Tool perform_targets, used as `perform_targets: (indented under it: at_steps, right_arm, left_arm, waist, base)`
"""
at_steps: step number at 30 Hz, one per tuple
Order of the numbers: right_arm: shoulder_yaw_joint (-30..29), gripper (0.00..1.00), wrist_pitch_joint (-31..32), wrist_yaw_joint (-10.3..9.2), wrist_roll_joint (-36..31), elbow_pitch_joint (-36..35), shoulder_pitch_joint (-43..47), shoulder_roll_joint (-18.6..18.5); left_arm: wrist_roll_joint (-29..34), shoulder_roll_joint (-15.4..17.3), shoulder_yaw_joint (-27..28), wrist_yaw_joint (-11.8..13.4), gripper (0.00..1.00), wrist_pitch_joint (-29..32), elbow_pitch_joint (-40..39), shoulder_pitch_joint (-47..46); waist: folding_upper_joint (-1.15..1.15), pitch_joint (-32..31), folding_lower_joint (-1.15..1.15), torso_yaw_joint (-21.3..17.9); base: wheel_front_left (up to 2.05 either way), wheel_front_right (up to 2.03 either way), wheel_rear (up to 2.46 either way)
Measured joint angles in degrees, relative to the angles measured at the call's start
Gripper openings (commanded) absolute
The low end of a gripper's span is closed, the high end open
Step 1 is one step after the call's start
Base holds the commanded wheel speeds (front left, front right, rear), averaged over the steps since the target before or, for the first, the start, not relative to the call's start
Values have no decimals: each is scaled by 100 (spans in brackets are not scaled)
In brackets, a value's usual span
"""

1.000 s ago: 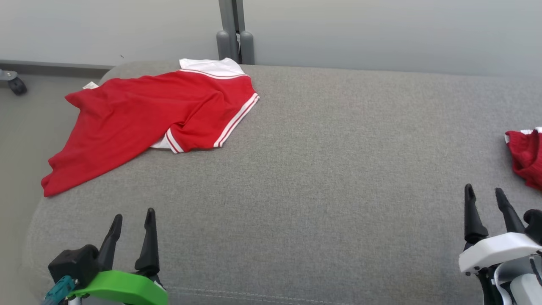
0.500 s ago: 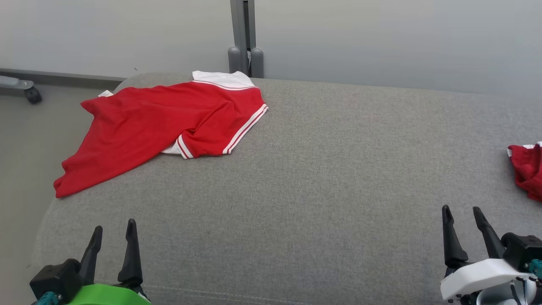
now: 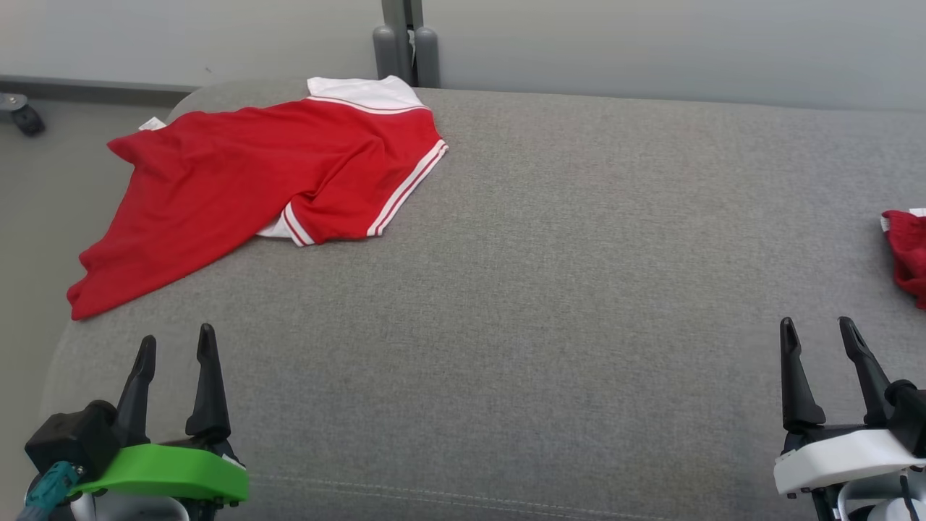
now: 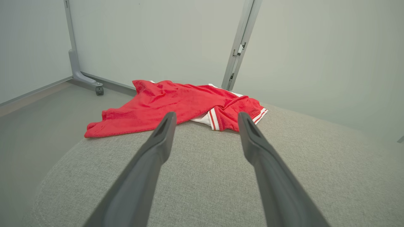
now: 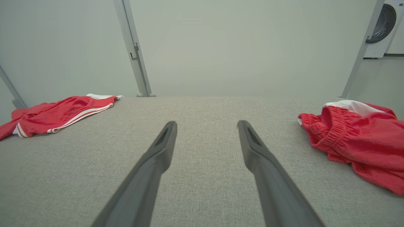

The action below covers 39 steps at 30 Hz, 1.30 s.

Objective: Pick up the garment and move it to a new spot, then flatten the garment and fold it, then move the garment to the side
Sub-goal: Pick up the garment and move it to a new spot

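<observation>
Dark fingers of the left gripper (image 3: pixel 177 334) and right gripper (image 3: pixel 816 322) stand wide apart, holding nothing, over the near edge of the grey cushion (image 3: pixel 579 253). The red shirt (image 3: pixel 239 166) lies rumpled on the cushion's far left corner, its hem overhanging. Red shorts (image 3: pixel 908 253) sit at the cushion's right edge.

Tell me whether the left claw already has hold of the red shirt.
No, the left claw stands open above the grey cushion, well apart from the red shirt lying farther back.
</observation>
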Motion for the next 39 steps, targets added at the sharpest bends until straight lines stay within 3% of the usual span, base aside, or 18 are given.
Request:
perform_targets:
  at_steps: [17,23,31,39]
  right_arm:
    - [457,100,271,122,-342,-396,-271,-296]
    - [296,100,520,94,-448,-745,-276,-485]
    - [218,100,814,87,-656,-1162,-286,-605]
    - [120,100,971,48,-762,-1528,-480,-681]
  left_arm:
    - [4,-277,33,5,100,-126,214,-69]
    - [4,-280,-160,-7,100,40,509,-774]
    - [-125,-268,-255,-126,100,543,1145,-1796]
    - [-244,-235,-118,-234,100,723,1742,-2759]
  waist:
    - [0,226,0,1118]
    - [0,523,0,1564]
    - [0,1134,0,1792]
    - [0,1756,0,1753]
  base:
    - [0,0,0]
    - [0,0,0]
    - [0,0,0]
    - [0,0,0]
